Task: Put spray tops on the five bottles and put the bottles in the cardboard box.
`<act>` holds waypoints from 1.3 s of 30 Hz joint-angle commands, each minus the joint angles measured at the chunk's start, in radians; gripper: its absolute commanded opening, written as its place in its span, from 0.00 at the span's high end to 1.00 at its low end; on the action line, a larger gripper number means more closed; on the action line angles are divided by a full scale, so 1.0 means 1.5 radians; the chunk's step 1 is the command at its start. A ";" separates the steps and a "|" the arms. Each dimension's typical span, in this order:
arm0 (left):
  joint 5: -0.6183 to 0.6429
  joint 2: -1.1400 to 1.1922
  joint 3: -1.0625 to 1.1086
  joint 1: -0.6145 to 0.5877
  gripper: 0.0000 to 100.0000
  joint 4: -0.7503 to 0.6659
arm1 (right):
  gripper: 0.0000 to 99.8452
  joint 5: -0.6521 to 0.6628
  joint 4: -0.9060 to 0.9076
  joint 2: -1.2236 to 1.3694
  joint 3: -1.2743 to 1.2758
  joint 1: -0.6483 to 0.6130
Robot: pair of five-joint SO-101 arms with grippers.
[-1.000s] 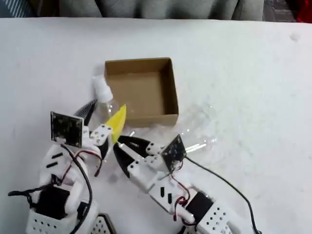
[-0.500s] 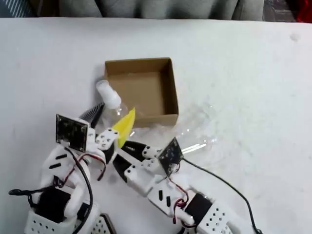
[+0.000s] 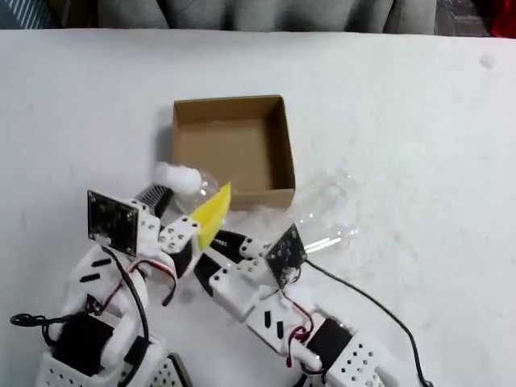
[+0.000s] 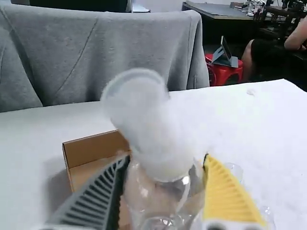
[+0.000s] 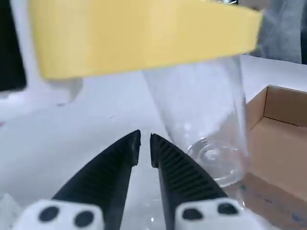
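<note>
My left gripper (image 3: pixel 187 198) is shut on a clear bottle (image 3: pixel 196 192) with a white spray top (image 3: pixel 178 176), held tilted just off the front left corner of the cardboard box (image 3: pixel 230 149). In the left wrist view the white top (image 4: pixel 144 127) rises between the grey and yellow fingers, with the box (image 4: pixel 88 152) behind it. My right gripper (image 3: pixel 213 247) sits close beside it, its black fingers (image 5: pixel 165 163) nearly touching with nothing between them. In the right wrist view the bottle's clear body (image 5: pixel 204 110) hangs just beyond those tips, under the left arm's yellow finger (image 5: pixel 139 38).
More clear bottles (image 3: pixel 326 214) lie on the white table right of the box's front corner. The inside of the box looks bare. A grey chair back (image 4: pixel 96 52) stands beyond the table's far edge.
The left gripper has carried the capped bottle rightwards, tipping it more towards the box's front. The right gripper's fingers were already nearly together and have stayed so.
</note>
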 commanded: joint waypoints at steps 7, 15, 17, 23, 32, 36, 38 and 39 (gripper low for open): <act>-0.018 0.065 0.018 -0.101 0.98 -0.178 | 0.99 0.100 0.106 -0.009 0.007 0.069; -0.036 0.307 0.015 -0.119 0.98 -0.414 | 0.99 0.106 0.105 -0.009 -0.005 0.169; -0.036 0.368 0.002 -0.119 0.98 -0.463 | 0.99 0.106 0.105 -0.009 -0.015 0.208; -0.036 0.578 -0.131 -0.148 0.98 -0.499 | 0.99 0.107 0.104 -0.009 -0.018 0.251; -0.038 0.828 -0.288 -0.176 0.98 -0.565 | 0.99 0.107 0.103 -0.008 -0.018 0.255; -0.038 0.910 -0.313 -0.177 0.98 -0.566 | 0.99 0.107 0.101 -0.008 -0.018 0.255; -0.038 0.945 -0.325 -0.177 0.98 -0.582 | 0.99 0.107 0.100 -0.008 -0.018 0.255; -0.037 0.962 -0.330 -0.177 0.98 -0.600 | 0.99 0.107 0.100 -0.008 -0.018 0.255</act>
